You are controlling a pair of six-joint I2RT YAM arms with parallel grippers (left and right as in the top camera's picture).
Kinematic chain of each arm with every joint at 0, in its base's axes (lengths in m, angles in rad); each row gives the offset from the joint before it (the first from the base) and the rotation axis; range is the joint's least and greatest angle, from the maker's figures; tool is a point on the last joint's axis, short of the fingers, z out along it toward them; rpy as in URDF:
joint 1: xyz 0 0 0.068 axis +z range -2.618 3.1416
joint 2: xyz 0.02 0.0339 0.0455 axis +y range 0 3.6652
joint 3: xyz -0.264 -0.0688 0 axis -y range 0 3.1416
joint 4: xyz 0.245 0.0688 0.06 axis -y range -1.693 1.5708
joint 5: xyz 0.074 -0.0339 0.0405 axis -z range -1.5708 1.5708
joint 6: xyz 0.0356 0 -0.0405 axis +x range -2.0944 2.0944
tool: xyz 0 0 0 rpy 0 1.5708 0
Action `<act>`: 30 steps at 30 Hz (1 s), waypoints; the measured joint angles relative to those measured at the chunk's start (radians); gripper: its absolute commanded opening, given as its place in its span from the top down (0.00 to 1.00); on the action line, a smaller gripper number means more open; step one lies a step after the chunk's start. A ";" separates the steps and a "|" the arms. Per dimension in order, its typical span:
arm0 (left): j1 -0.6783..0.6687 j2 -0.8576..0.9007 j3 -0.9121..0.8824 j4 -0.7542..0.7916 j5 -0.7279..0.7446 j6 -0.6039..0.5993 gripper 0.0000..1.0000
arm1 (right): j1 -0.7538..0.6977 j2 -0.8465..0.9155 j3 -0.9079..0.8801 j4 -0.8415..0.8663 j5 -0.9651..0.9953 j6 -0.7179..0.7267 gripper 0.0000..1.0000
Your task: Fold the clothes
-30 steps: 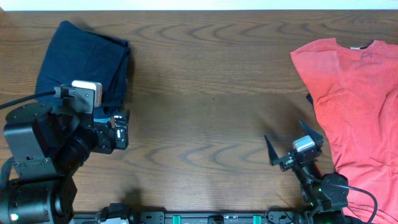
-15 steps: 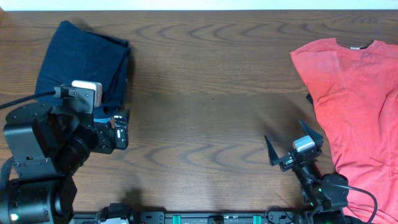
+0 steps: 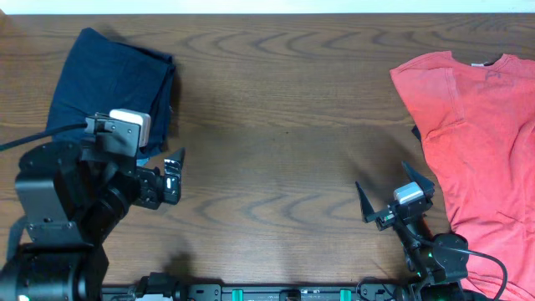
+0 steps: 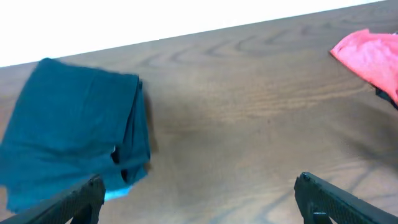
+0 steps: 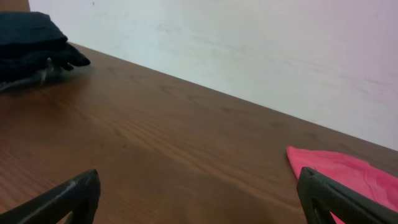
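Across the whole overhead view runs the brown wood-grain desk [image 3: 284,125]. On its right side the large coral-red fabric T-shirt [image 3: 481,142] lies spread flat, collar toward the far edge, its body running off the right of the frame. At the far left sits the folded stack of dark navy fabric garments [image 3: 113,79], a rough rectangle with its layered edges facing the desk's middle. The left gripper [image 4: 199,186] hangs just on the near side of that stack, fingers wide apart, holding nothing. The right gripper [image 3: 389,191], near the T-shirt's left edge at the front, is likewise spread and empty.
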 measured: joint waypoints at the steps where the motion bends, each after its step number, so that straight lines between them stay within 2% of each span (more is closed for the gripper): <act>1: -0.003 -0.012 -0.021 0.024 -0.002 0.000 0.02 | 0.000 0.000 0.000 0.000 0.000 0.000 0.01; 7: -0.018 -0.145 -0.252 0.304 -0.005 -0.001 0.02 | 0.000 0.000 0.000 -0.001 0.000 0.000 0.01; 11: -0.018 -0.278 -0.432 0.431 -0.007 -0.002 0.02 | 0.000 0.000 0.000 -0.001 0.000 0.000 0.01; 22: -0.018 -0.629 -0.855 0.650 -0.038 -0.086 0.02 | 0.000 0.000 0.000 -0.001 0.000 0.000 0.01; 30: -0.018 -0.795 -1.116 0.862 -0.056 -0.101 0.02 | 0.000 0.000 0.000 -0.001 0.000 0.000 0.01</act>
